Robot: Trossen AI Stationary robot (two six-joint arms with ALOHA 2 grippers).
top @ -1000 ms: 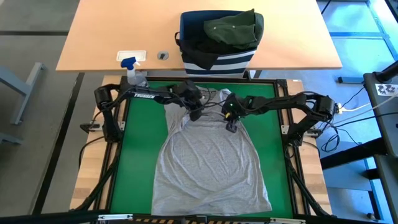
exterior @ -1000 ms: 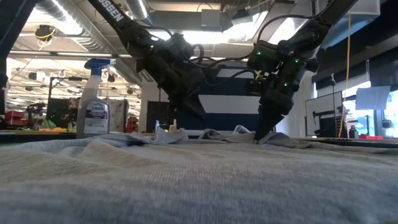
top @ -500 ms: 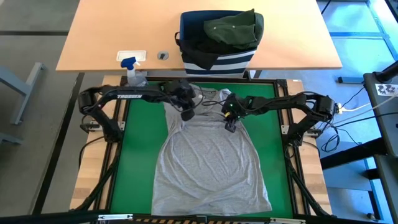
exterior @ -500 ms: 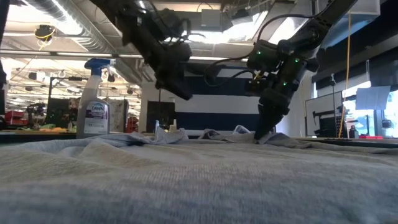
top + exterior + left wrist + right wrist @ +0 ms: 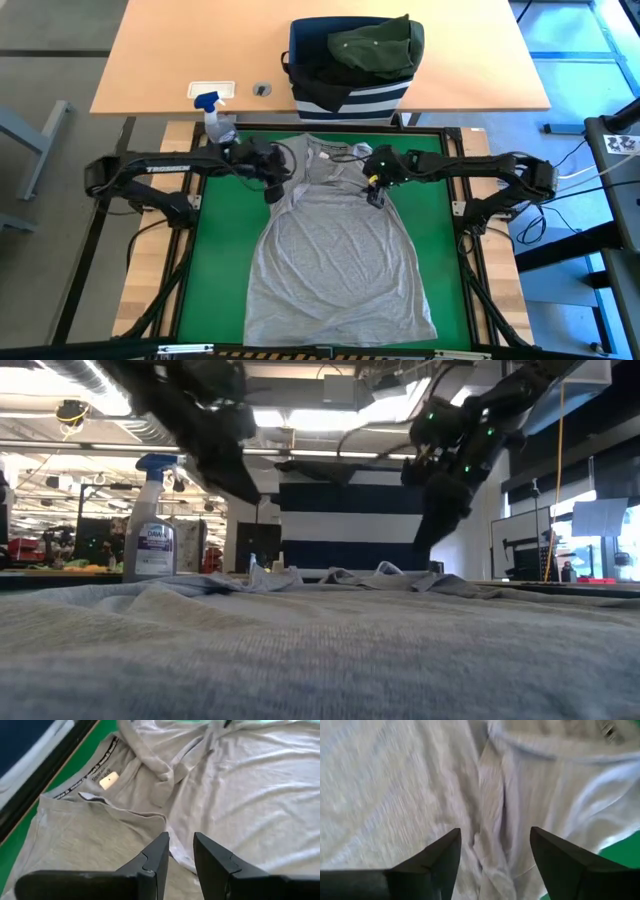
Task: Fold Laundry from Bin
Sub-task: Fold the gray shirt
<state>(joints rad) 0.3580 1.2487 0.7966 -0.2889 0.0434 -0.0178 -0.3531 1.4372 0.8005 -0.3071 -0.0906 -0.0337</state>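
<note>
light grey shirt [image 5: 338, 262] spread flat on our green mat [image 5: 222, 250]; left gripper [image 5: 272, 190] narrow, empty, above its left shoulder; right gripper [image 5: 377, 195] wide, empty; bin [image 5: 348, 98] on far desk [image 5: 170, 60].

Two dark arms reach inward from opposite table sides, elbows bent, wrists angled down. Left gripper [image 5: 271, 190] hovers higher, fingers a narrow gap apart, holding nothing. Right gripper [image 5: 377, 196] hovers low, fingers spread wide, empty.
</note>
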